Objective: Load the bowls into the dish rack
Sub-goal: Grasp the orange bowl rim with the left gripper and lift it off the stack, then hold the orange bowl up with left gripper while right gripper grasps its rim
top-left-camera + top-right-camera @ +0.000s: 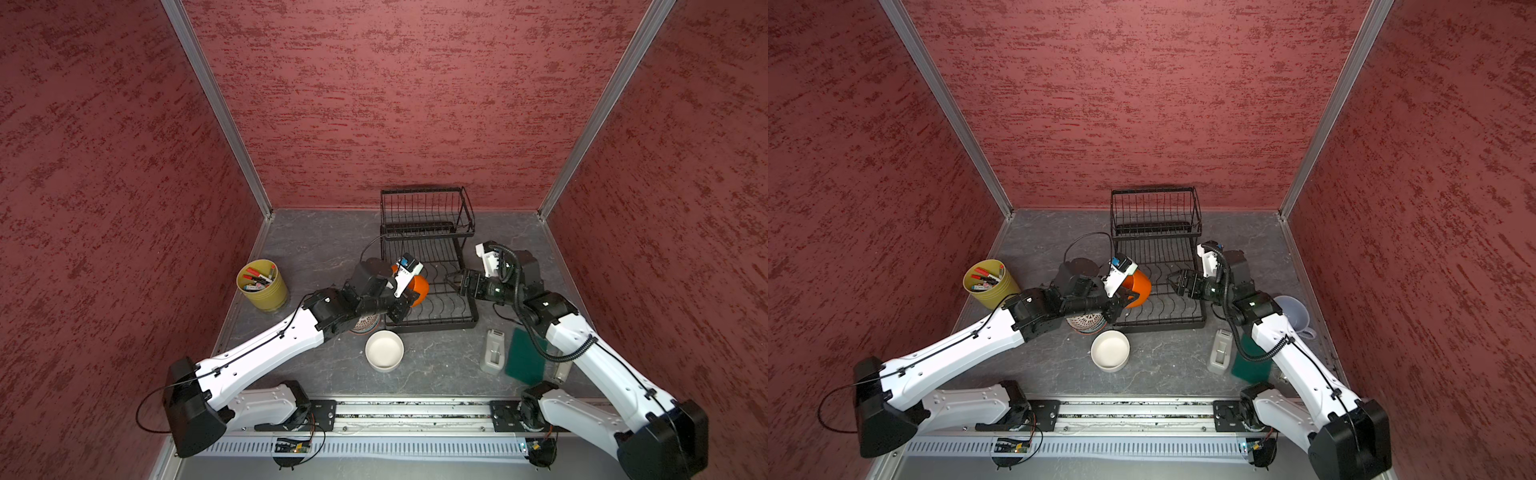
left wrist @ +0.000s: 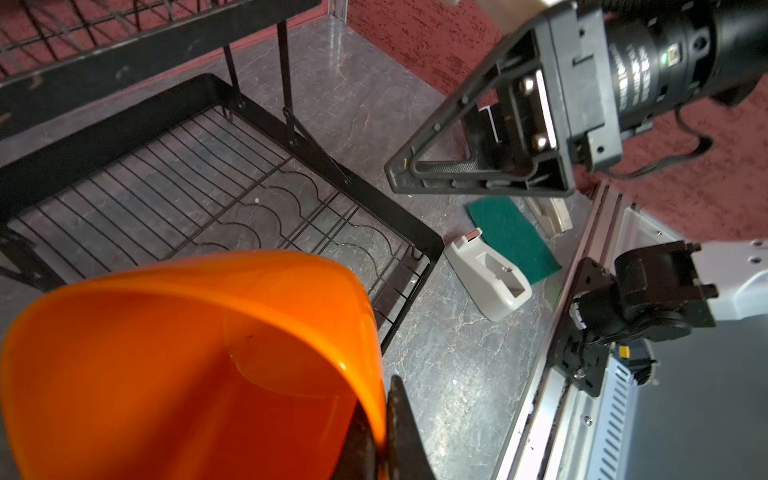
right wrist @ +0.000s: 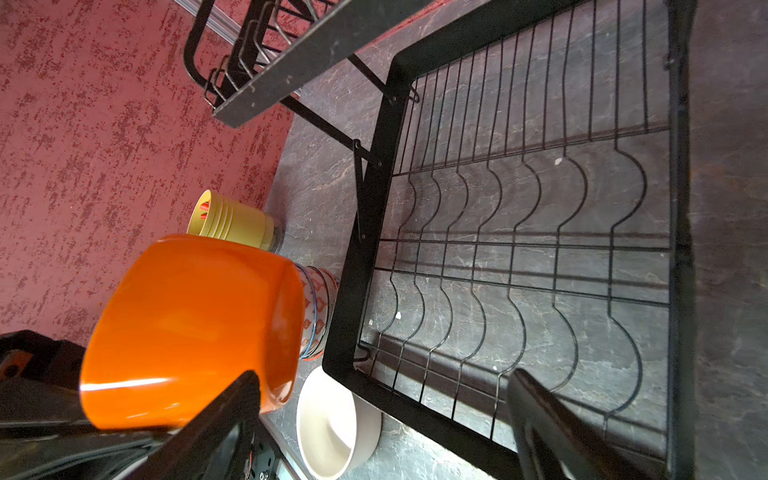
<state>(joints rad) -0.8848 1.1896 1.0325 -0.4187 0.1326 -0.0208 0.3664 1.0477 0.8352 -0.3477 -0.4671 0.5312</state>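
My left gripper (image 2: 380, 411) is shut on the rim of the orange bowl (image 1: 420, 289) (image 1: 1138, 286) (image 2: 187, 353) (image 3: 187, 328). It holds the bowl tipped on its side just above the left edge of the dish rack's base tray (image 1: 432, 322) (image 1: 1163, 326) (image 2: 104, 137) (image 3: 357, 291). My right gripper (image 1: 454, 282) (image 1: 1173, 280) (image 3: 382, 374) hangs open over the tray's right side, facing the bowl and holding nothing. A plain white bowl (image 1: 384, 349) (image 1: 1110, 350) (image 3: 332, 424) sits in front of the rack. A stack of patterned bowls (image 1: 365, 324) (image 1: 1086, 322) (image 3: 318, 307) lies partly hidden under my left arm.
A yellow-green cup of markers (image 1: 262, 286) (image 1: 990, 284) stands at the left. A grey tape dispenser (image 1: 493, 351) (image 2: 486, 274) and a green sponge (image 1: 525, 355) (image 2: 511, 237) lie right of the rack, near a pale blue-grey mug. The rack's raised basket (image 1: 426, 208) holds nothing.
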